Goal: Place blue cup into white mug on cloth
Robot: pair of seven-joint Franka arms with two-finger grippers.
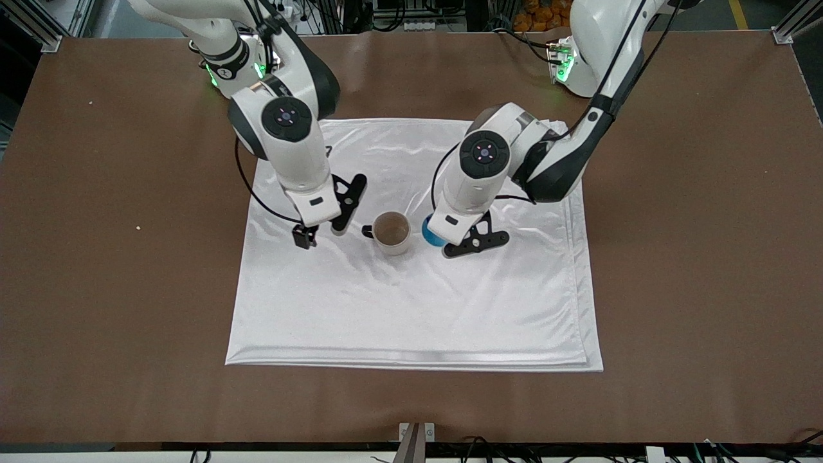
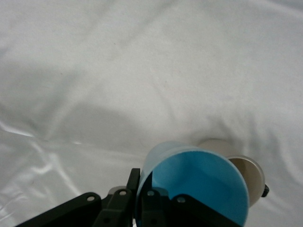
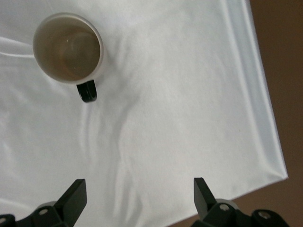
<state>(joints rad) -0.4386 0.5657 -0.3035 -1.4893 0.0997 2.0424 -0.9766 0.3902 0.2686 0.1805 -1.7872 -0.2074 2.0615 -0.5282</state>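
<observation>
Light-blue tapered handleless cup (image 2: 194, 182): clamped in left gripper (image 2: 142, 208), beside cream dark-handled mug (image 1: 391, 232), mid shiny white cloth (image 1: 411, 308). Right gripper (image 3: 137, 198): wide open, empty, over cloth. Risk: misaligned descent tips mug

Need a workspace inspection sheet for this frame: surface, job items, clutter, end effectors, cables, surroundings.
Surface: brown table, with a few small light specks toward the right arm's end.
Cloth: white cloth lies flat and creased in mid-table.
White mug: white mug stands upright on the cloth, empty, handle toward the right arm's end.
Blue cup: blue cup is gripped at the rim, beside the mug, not yet in it.
Clutter: nothing seen on the cloth.
Left end effector: shut on the blue cup, over the cloth.
Right end effector: open, empty, over the cloth beside the mug.
Cables: black cables loop along both arms.
Surroundings: aluminium frame posts at the table corners.
</observation>
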